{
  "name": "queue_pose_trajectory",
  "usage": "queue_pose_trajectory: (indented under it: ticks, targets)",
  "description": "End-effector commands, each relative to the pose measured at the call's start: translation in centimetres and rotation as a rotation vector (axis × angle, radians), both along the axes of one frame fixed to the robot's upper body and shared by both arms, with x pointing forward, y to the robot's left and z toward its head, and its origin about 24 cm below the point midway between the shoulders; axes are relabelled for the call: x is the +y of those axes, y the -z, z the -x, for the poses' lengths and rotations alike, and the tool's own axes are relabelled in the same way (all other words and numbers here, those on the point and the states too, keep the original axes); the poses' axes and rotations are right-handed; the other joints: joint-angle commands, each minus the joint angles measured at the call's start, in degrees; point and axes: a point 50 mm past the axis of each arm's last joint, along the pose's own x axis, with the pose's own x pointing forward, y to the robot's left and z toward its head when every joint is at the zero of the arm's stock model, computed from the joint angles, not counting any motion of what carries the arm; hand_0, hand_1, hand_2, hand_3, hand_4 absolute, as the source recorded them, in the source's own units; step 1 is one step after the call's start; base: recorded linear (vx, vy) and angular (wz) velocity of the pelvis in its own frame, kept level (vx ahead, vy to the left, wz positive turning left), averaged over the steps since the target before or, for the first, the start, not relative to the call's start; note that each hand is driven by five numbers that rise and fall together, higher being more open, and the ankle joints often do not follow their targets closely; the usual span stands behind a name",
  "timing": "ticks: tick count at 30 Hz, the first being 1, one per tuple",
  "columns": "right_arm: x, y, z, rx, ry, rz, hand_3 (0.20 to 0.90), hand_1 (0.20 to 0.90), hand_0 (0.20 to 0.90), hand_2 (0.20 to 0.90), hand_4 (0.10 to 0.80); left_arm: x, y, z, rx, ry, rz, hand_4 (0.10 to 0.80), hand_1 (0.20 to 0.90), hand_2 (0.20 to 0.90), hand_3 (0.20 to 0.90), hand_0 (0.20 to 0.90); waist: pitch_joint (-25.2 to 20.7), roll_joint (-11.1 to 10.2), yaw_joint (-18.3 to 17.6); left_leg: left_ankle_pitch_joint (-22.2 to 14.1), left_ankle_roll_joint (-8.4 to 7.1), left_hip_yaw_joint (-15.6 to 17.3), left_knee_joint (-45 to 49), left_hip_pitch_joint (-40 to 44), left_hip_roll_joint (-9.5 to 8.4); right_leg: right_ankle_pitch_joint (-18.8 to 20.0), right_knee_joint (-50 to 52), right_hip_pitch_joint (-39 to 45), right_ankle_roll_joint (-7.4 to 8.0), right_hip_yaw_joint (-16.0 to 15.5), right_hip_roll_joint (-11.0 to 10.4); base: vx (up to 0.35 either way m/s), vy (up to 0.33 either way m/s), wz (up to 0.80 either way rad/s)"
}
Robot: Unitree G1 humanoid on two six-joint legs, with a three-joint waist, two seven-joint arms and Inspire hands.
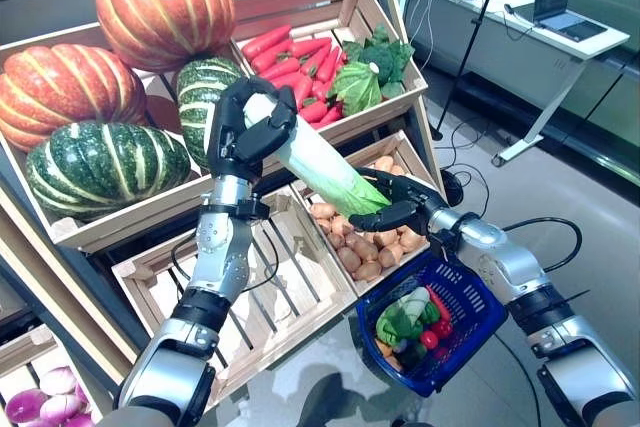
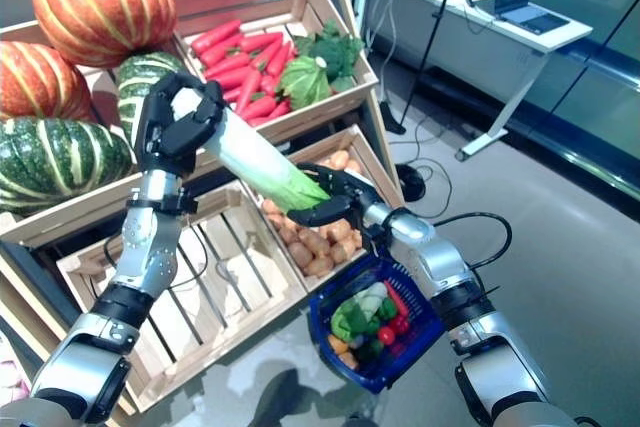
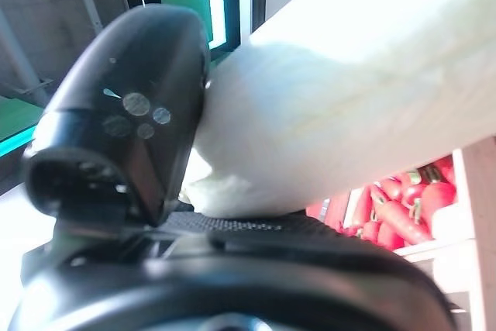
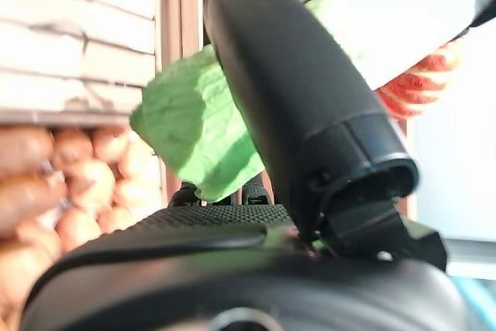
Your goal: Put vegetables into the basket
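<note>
A long vegetable (image 1: 320,159) with a white stalk and a green leafy tip is held in the air in front of the stand, above the crate of potatoes. My left hand (image 1: 245,132) is shut on its white end, which also shows in the left wrist view (image 3: 349,98). My right hand (image 1: 405,209) is open at the green tip (image 4: 194,137), with its thumb over the leaf. The blue plastic basket (image 1: 480,312) is below and to the right of my right hand. It holds green, white and red vegetables (image 1: 410,322).
The wooden stand (image 1: 330,132) with its sloping crates fills the left and middle. A crate of potatoes (image 1: 350,247) lies under the hands, and a slatted crate (image 1: 260,292) is to its left. A white desk with a laptop (image 1: 545,12) stands at the back right.
</note>
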Motion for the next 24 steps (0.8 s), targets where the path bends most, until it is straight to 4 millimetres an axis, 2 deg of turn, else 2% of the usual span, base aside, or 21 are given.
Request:
queue_pose_trajectory:
  ticks: [1, 4, 9, 17, 19, 24]
  targets:
    - [3.4, -7.2, -0.3, -0.301, -0.111, -0.039, 0.9, 0.9, 0.9, 0.9, 0.8, -2.4, -0.8, 0.5, -0.092, 0.083, -0.085, 0.4, 0.3, 0.3, 0.3, 0.3, -7.6, -0.7, 0.0, 2.1, 3.2, -0.4, -0.8, -2.2, -3.08, 2.9, -0.3, -1.6, -2.5, 3.7, 1.2, 0.038, 0.027, 0.01]
    - [4.8, -7.1, -0.3, -0.229, -0.192, -0.07, 0.9, 0.9, 0.9, 0.9, 0.8, -3.1, -0.3, 0.7, -0.082, 0.103, -0.044, 0.4, 0.3, 0.3, 0.3, 0.3, -7.8, -0.8, 0.4, 2.2, 3.26, -1.0, -1.7, -1.8, -3.45, 3.2, -1.1, -1.1, -2.41, 3.7, 1.2, 0.048, 0.03, -0.02]
    - [6.4, -5.6, -0.3, -0.102, -0.259, -0.108, 0.9, 0.9, 0.9, 0.9, 0.8, -4.3, 0.3, 0.8, -0.063, 0.14, -0.008, 0.4, 0.3, 0.3, 0.3, 0.3, -8.2, -1.0, 1.1, 2.4, 3.28, -1.4, -2.2, -1.5, -3.88, 3.6, -2.0, -0.4, -2.4, 3.3, 1.0, 0.042, 0.012, -0.05]
    - [8.8, -3.2, -0.6, 0.125, -0.28, -0.266, 0.9, 0.9, 0.9, 0.9, 0.8, -6.7, 1.0, 1.0, -0.042, 0.212, 0.03, 0.4, 0.3, 0.3, 0.3, 0.3, -8.4, -1.0, 2.2, 2.1, 3.32, -2.4, -2.4, -1.3, -4.29, 3.7, -2.4, 0.2, -2.54, 3.1, 0.8, 0.034, 0.013, 0.06]
    - [9.0, -3.0, -0.6, 0.146, -0.28, -0.281, 0.9, 0.9, 0.9, 0.9, 0.8, -6.8, 1.1, 1.0, -0.039, 0.218, 0.031, 0.4, 0.3, 0.3, 0.3, 0.3, -8.3, -1.0, 2.3, 2.1, 3.31, -2.5, -2.4, -1.3, -4.3, 3.7, -2.4, 0.3, -2.56, 3.1, 0.7, 0.028, 0.008, 0.08]
    - [10.1, -1.4, -0.4, 0.327, -0.322, -0.358, 0.9, 0.9, 0.9, 0.9, 0.8, -7.1, 1.3, 0.9, -0.03, 0.247, 0.054, 0.4, 0.3, 0.3, 0.3, 0.3, -8.5, -1.1, 2.9, 1.8, 3.26, -3.0, -2.3, -1.1, -4.44, 3.7, -2.7, 0.6, -2.69, 3.1, 0.6, 0.029, 0.005, 0.04]
